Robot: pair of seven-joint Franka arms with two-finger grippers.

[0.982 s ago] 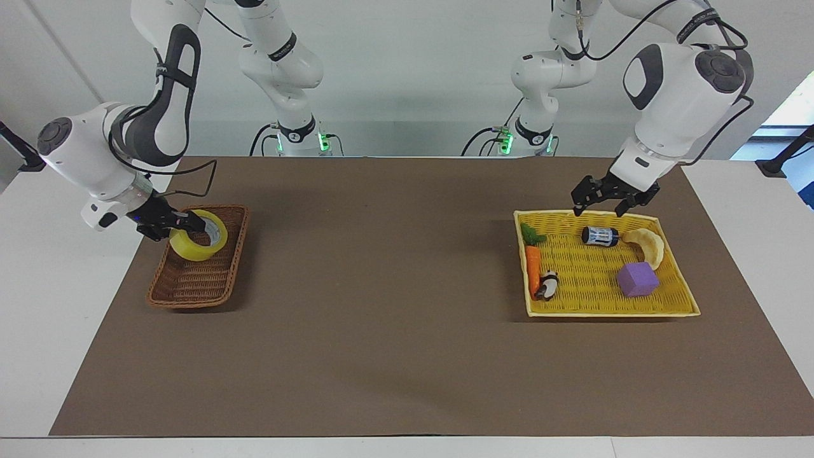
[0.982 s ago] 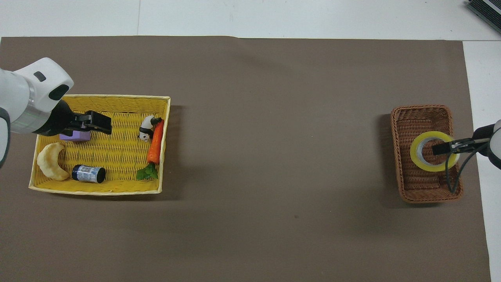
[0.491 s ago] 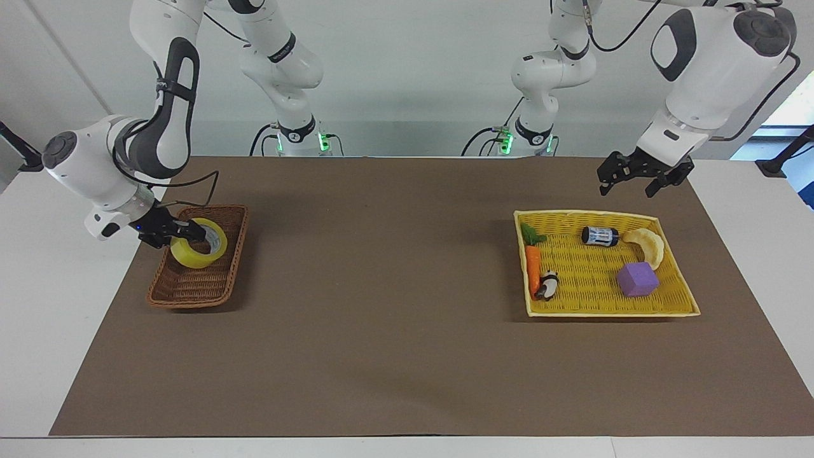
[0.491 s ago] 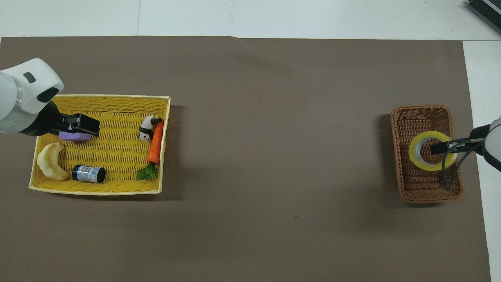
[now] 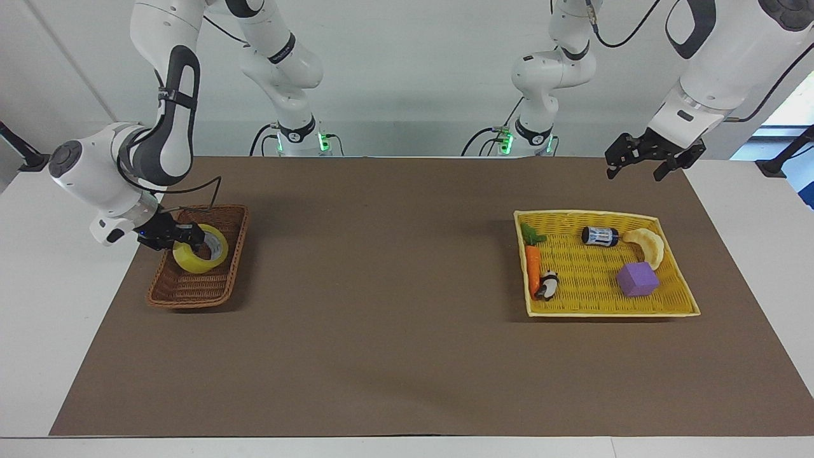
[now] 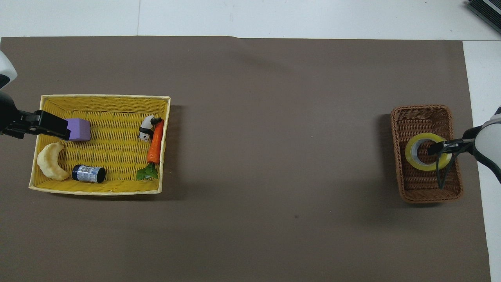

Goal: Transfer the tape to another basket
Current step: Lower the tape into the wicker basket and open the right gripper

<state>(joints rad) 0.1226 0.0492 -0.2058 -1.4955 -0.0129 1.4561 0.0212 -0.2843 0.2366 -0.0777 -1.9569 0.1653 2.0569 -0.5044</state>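
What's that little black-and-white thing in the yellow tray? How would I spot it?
Find the flat yellow tray at the left arm's end of the brown table. At its edge toward the table's middle lies an orange carrot; the small panda figure rests against it, at the end away from the leaves. It is the only black-and-white thing there.

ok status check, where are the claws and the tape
Right claw down at the tape, a finger in its core. Tape sits in the brown basket. Left claw open, raised near the yellow tray, holding nothing. Nothing in the way.
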